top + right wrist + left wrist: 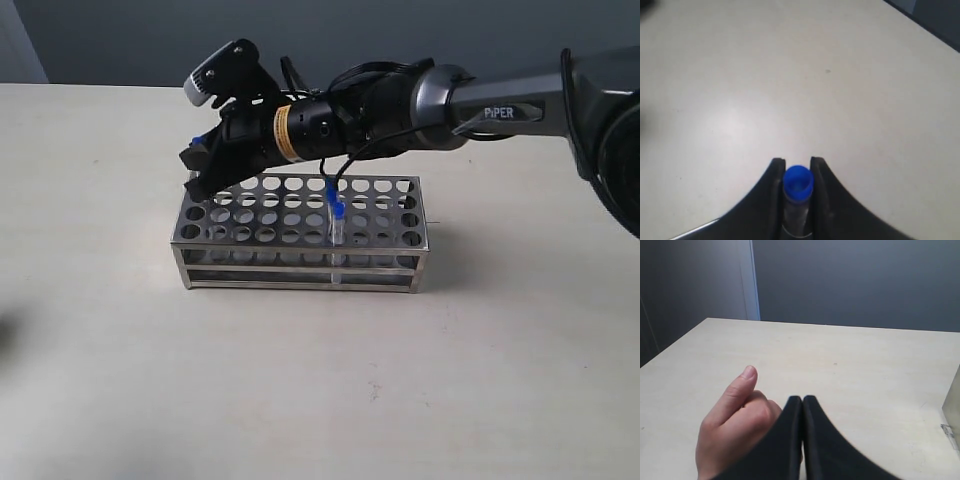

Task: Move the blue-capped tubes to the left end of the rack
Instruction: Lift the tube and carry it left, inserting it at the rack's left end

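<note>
A shiny steel rack [300,235], its top plate pierced with rows of round holes and its sides open, is standing in the middle of a pale desk [300,400]. One thin clear tube with a bright blue cap [337,222] is standing upright in a hole toward the near side, a little right of the rack's middle, its cap rising above the plate.

The right arm [500,100] is stretching in from the right over the rack, hiding part of the far rows. Its right hand [203,170] is hanging over the rack's far-left corner, pinching a second blue-capped tube [798,184] between two black fingers [774,192].

The left hand [802,402] is sitting low over bare desk, pressed together on nothing, with a person's bare thumb and knuckles [735,425] just beside it.
</note>
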